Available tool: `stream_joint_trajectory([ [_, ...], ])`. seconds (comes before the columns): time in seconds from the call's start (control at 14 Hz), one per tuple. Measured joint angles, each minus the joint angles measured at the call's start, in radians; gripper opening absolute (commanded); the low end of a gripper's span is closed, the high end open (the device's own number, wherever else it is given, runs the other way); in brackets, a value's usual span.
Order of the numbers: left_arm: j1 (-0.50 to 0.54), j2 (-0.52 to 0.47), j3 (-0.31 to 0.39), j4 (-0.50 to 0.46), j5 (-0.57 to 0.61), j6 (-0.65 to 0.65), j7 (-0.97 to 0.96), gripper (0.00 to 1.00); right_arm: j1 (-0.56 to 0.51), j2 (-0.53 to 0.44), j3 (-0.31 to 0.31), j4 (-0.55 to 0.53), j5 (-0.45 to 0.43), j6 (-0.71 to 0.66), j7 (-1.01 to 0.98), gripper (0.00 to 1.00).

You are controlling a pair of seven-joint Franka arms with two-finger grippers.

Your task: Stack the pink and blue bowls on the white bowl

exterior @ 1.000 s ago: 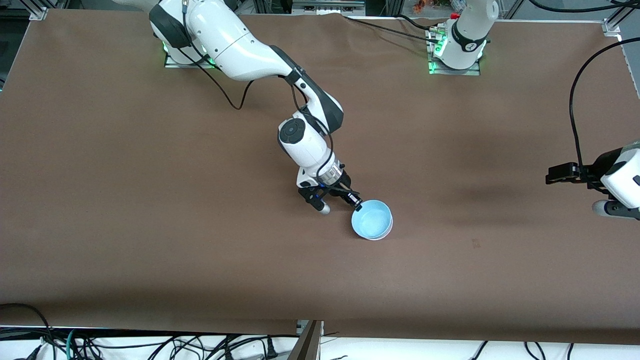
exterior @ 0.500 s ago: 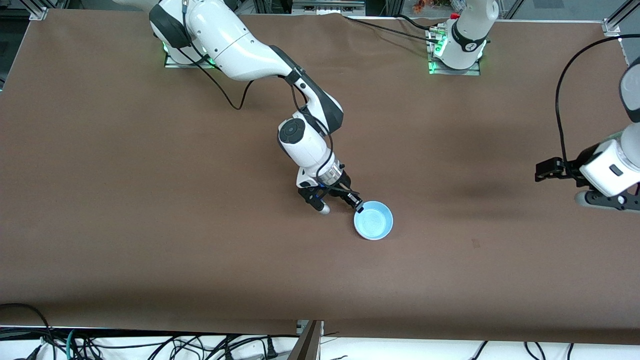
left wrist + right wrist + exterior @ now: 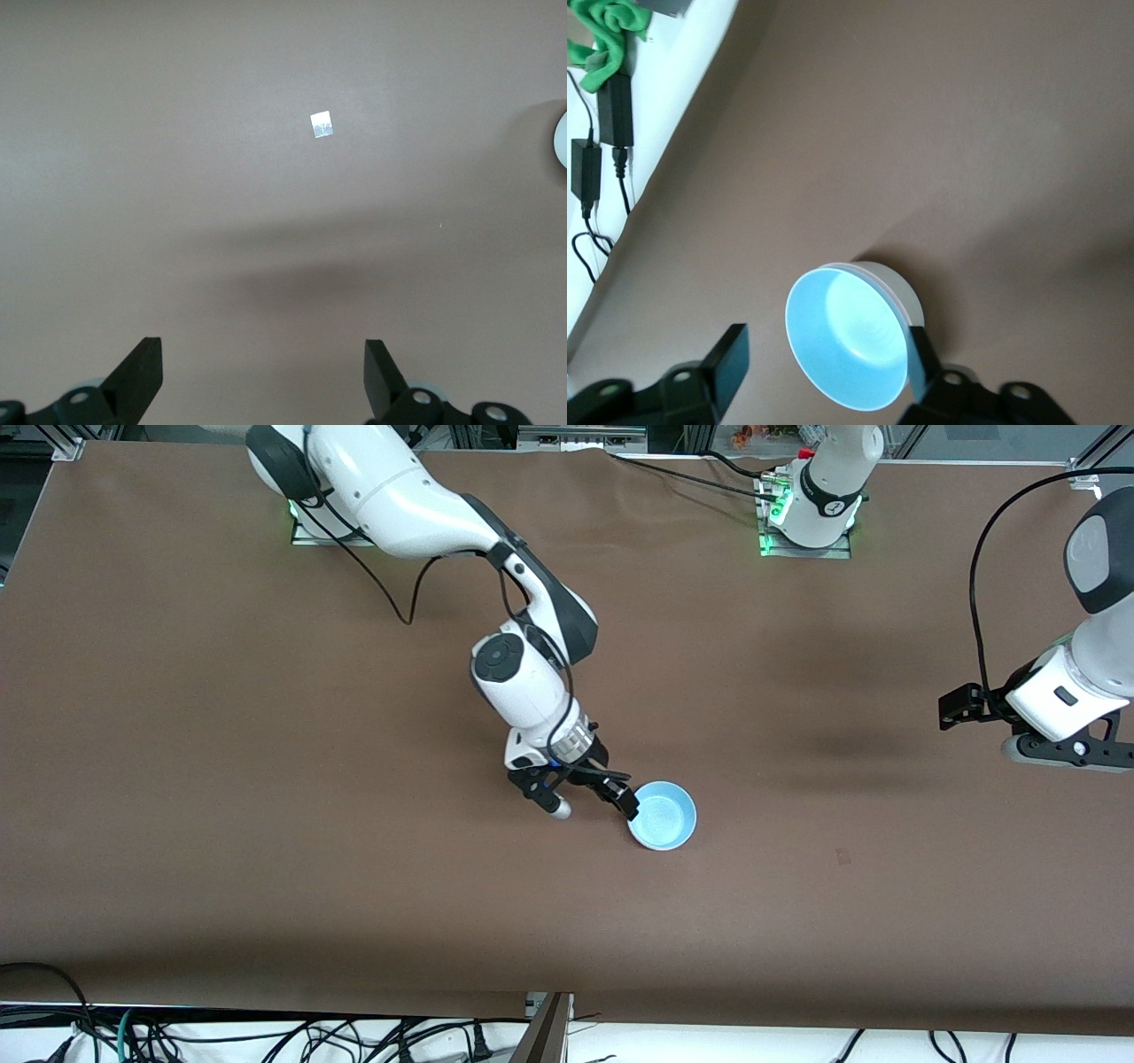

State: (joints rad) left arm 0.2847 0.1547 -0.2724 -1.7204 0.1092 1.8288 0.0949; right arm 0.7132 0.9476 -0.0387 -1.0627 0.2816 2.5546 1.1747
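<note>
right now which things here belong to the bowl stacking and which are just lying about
Job:
- blue bowl, nested in the white bowl
- right gripper, open at the bowls' rim
- left gripper, open, waiting over bare table
- no pink bowl shows

Lying about:
- small white square on the table
- cables off its edge

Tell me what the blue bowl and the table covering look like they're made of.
Blue bowl: probably glazed ceramic or hard plastic; smooth and glossy, with soft sheen inside in the right wrist view; it sits nested in a white bowl. Table covering: matte brown sheet, maybe paper or vinyl; flat, no glare.
</note>
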Motion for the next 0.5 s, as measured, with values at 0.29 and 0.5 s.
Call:
stream_joint_trajectory([
  [0.29, 0.007, -0.008, 0.001, -0.017, 0.000, 0.007, 0.000, 1.00, -0.050, -0.172, -0.078, -0.056, 0.000, -0.323, -0.245, 1.00],
  [0.5, 0.008, -0.015, 0.001, -0.040, 0.000, 0.024, 0.001, 1.00, -0.116, -0.346, -0.132, -0.150, 0.000, -0.590, -0.535, 1.00],
])
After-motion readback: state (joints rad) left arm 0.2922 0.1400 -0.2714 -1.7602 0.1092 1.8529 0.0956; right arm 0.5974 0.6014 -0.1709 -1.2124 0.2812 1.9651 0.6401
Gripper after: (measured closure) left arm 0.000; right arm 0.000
